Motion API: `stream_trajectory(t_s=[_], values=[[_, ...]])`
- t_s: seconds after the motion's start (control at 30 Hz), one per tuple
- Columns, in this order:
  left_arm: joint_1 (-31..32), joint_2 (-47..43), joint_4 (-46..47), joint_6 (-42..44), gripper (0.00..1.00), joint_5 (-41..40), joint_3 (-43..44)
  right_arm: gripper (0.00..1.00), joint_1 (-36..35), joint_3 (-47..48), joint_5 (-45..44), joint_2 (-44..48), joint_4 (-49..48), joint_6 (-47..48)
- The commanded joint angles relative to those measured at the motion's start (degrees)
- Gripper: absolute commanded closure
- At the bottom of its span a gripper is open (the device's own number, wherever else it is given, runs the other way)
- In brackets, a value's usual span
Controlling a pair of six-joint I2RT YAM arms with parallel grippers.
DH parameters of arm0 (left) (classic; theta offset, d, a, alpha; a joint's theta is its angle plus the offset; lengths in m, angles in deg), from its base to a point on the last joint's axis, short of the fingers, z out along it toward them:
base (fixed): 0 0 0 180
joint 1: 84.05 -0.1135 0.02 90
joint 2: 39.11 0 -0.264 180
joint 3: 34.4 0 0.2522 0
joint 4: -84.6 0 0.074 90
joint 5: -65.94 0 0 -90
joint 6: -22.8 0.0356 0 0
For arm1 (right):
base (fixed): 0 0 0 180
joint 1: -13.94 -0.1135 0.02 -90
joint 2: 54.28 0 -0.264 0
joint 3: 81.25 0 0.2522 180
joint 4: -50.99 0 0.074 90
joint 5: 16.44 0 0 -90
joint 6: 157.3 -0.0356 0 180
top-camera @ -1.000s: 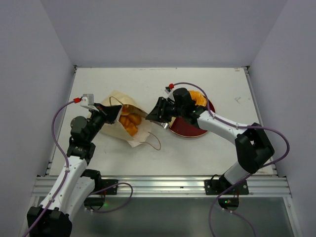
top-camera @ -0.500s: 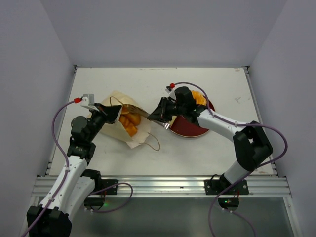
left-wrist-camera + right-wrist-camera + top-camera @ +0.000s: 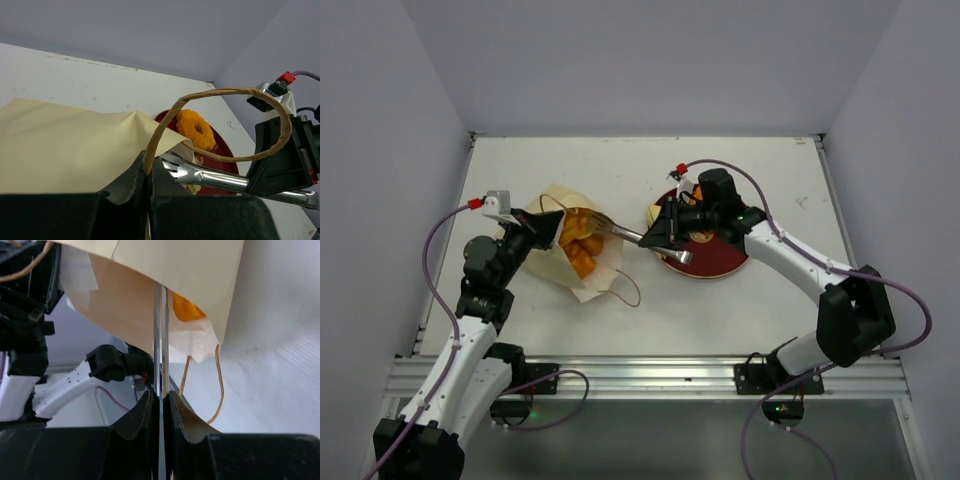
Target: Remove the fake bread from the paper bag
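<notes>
The paper bag (image 3: 558, 262) lies on its side at the left, mouth toward the right, with orange fake bread (image 3: 580, 246) inside. My left gripper (image 3: 533, 233) is shut on the bag's handle (image 3: 165, 120) at its rim. My right gripper (image 3: 669, 236) is shut on metal tongs (image 3: 628, 235) whose tips sit at the bag's mouth. In the right wrist view the tongs (image 3: 160, 330) run up into the bag (image 3: 175, 265) beside an orange piece (image 3: 186, 311). A ring doughnut (image 3: 195, 129) lies on the red plate (image 3: 225, 152).
The red plate (image 3: 718, 262) lies right of the bag, partly under my right arm. The bag's second handle loop (image 3: 625, 290) trails on the white table toward the front. Grey walls close in the table on three sides.
My right gripper has drawn back to the right, over the plate, and the tongs' tips have come back to the bag's mouth. My left gripper has held still on the bag.
</notes>
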Motion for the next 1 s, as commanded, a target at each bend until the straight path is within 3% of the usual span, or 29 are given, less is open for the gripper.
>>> stream_trajectory(t_s=[0.0,0.37,0.7,0.97], values=[[0.2,0.1,2.3,1.9,1.00,-2.3,2.2,1.00,0.6,0.4,4.8,4.7,6.4,9.8],[0.1,-2.0,-0.8,3.6,1.00,-2.8,2.5,1.00,2.3,2.5,8.1,12.3,22.3,26.9],[0.1,-4.2,-2.5,4.6,1.00,-3.5,1.6,1.00,3.0,5.4,0.4,20.1,34.5,43.9],[0.1,-5.2,-3.4,5.4,1.00,-3.6,1.5,1.00,4.5,7.1,2.4,25.8,39.9,49.4]])
